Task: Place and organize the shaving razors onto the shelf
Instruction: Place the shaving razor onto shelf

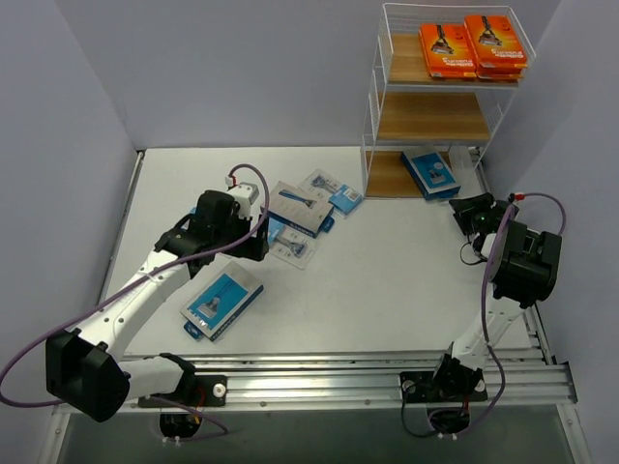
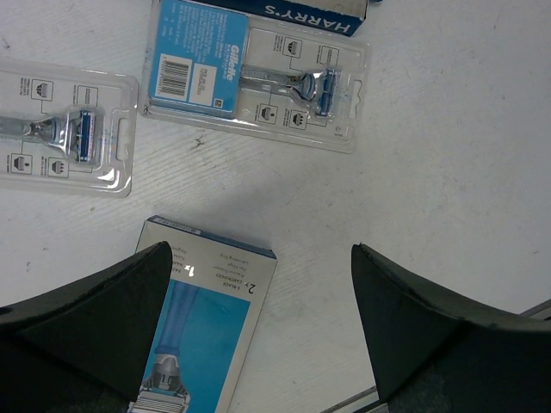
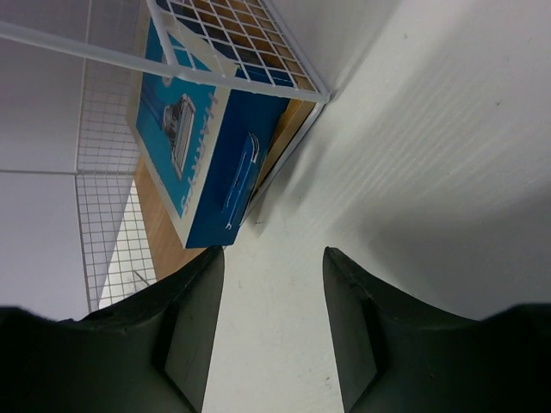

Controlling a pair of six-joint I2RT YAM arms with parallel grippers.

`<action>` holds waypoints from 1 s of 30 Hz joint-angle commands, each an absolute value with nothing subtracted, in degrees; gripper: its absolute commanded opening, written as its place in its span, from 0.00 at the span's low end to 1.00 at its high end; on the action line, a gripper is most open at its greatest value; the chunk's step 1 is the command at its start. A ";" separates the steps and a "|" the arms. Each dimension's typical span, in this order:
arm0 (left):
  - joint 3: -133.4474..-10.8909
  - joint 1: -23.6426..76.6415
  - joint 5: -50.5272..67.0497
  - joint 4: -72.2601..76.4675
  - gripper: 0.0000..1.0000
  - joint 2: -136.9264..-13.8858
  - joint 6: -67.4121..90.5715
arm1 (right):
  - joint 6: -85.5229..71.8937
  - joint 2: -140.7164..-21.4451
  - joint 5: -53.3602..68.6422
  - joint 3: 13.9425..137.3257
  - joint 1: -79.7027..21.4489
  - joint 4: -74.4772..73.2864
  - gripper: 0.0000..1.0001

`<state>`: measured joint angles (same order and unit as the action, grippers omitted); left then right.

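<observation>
Overhead, orange razor packs (image 1: 447,48) lie on the shelf's (image 1: 430,118) top tier. The right wrist view shows the right claw (image 3: 274,258) released and empty, facing a blue razor box (image 3: 207,129) that juts past the bottom tier. The left claw (image 2: 260,258) is spread wide above a blue-and-grey razor box (image 2: 215,327), with Gillette blister packs (image 2: 258,73) nearby on the tabletop (image 2: 448,155).

High overview of table (image 1: 387,271) and shelf (image 1: 430,118); wrist views close on each

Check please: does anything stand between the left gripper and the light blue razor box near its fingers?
Nothing visible does. The left gripper is open over the light blue razor box, and no other pack lies on it.
</observation>
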<state>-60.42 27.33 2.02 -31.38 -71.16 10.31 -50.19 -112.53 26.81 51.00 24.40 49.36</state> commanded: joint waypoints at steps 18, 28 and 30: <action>-63.81 26.89 4.48 -30.76 0.94 -72.77 9.93 | -53.52 -120.06 26.63 59.85 24.70 55.45 0.40; -63.98 26.54 4.83 -30.59 0.94 -73.21 9.84 | -54.14 -122.78 27.07 62.58 24.61 56.43 0.37; -63.98 26.46 5.10 -30.59 0.94 -73.48 9.84 | -54.23 -123.48 27.24 63.02 24.61 56.34 0.36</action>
